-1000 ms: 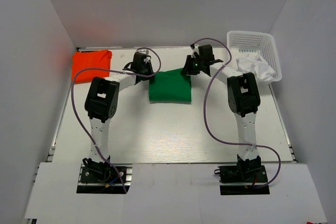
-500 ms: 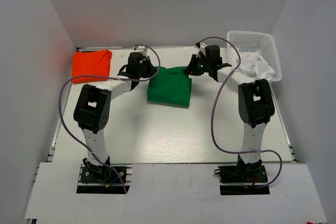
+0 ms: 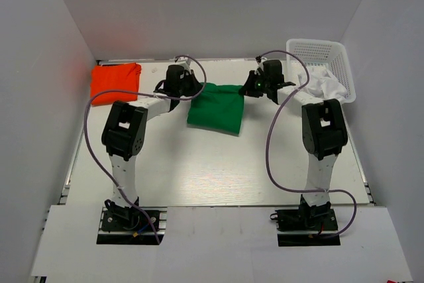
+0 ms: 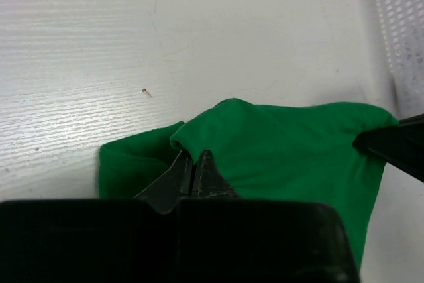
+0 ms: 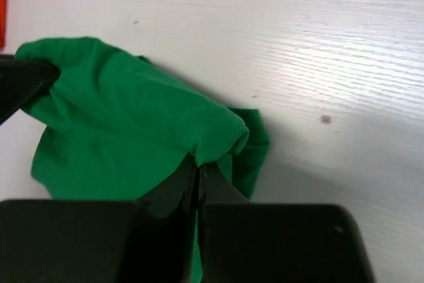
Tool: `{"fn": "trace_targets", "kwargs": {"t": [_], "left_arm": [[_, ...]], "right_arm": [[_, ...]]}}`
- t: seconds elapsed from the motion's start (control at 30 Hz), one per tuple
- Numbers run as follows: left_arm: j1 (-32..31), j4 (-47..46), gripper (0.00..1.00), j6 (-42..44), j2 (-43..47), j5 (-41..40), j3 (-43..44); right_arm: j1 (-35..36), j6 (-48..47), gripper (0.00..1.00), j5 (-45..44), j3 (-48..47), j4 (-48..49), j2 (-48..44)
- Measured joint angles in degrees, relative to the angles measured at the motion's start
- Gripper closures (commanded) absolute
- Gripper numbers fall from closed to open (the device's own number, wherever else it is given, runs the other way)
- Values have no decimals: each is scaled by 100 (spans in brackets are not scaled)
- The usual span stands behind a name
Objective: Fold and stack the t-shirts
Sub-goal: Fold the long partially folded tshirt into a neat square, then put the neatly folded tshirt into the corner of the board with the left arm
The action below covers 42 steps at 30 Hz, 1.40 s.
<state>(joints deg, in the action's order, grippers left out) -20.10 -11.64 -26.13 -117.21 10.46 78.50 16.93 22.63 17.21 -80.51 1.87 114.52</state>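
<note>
The green t-shirt [image 3: 215, 107] lies folded at the table's far middle. My left gripper [image 3: 189, 89] is shut on its far left corner [image 4: 199, 144]. My right gripper [image 3: 246, 89] is shut on its far right corner [image 5: 212, 137]. Both corners are lifted a little off the table, and the cloth sags between them. The orange-red t-shirt [image 3: 115, 79] lies folded at the far left, apart from both grippers.
A white mesh basket [image 3: 321, 64] with white cloth [image 3: 324, 86] in it stands at the far right. White walls close in the back and both sides. The table [image 3: 212, 164] is white.
Both grippers have lifted the green shirt's far edge. The shirt still lies in about the same place.
</note>
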Motion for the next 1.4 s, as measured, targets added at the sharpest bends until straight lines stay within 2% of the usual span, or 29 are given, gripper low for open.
{"fn": "trace_targets", "kwargs": {"t": [0.1, 0.17, 0.2, 0.23, 0.27, 0.3, 0.33, 0.37, 0.53, 0.87, 1.07, 1.4], "left_arm": [[4, 44, 100, -11, -415, 26, 214], [4, 136, 100, -22, -680, 9, 411], [4, 155, 99, -22, -772, -11, 472], [7, 184, 91, -20, -824, -26, 514], [7, 221, 72, -17, -861, -42, 542], [7, 243, 43, 9, -879, -59, 573], [7, 256, 1, 50, -885, -83, 601], [9, 262, 0, 61, -885, -114, 625], [13, 313, 0, 138, -800, -245, 748], [0, 400, 0, 422, 570, 258, -345], [-55, 667, 0, 544, 485, 531, -599], [-70, 1377, 0, 713, 46, 179, -367]], "right_arm": [[-87, 114, 100, -57, -278, -50, 444], [-136, 146, 95, -39, -481, -52, 785], [-153, 166, 92, 0, -555, -59, 927], [-168, 175, 82, 68, -647, -66, 1080], [-181, 186, 74, 138, -715, -68, 1187], [-192, 173, 65, 243, -793, -83, 1281], [-201, 181, 34, 343, -863, -87, 1342], [-216, 203, 10, 439, -903, -87, 1351], [-229, 24, 9, 540, -848, -17, 997], [-232, 149, 9, 577, 1556, 654, -1635], [-234, 319, 9, 743, 2347, 946, -2308], [-240, 411, 9, 839, 2935, 999, -2911]]}}
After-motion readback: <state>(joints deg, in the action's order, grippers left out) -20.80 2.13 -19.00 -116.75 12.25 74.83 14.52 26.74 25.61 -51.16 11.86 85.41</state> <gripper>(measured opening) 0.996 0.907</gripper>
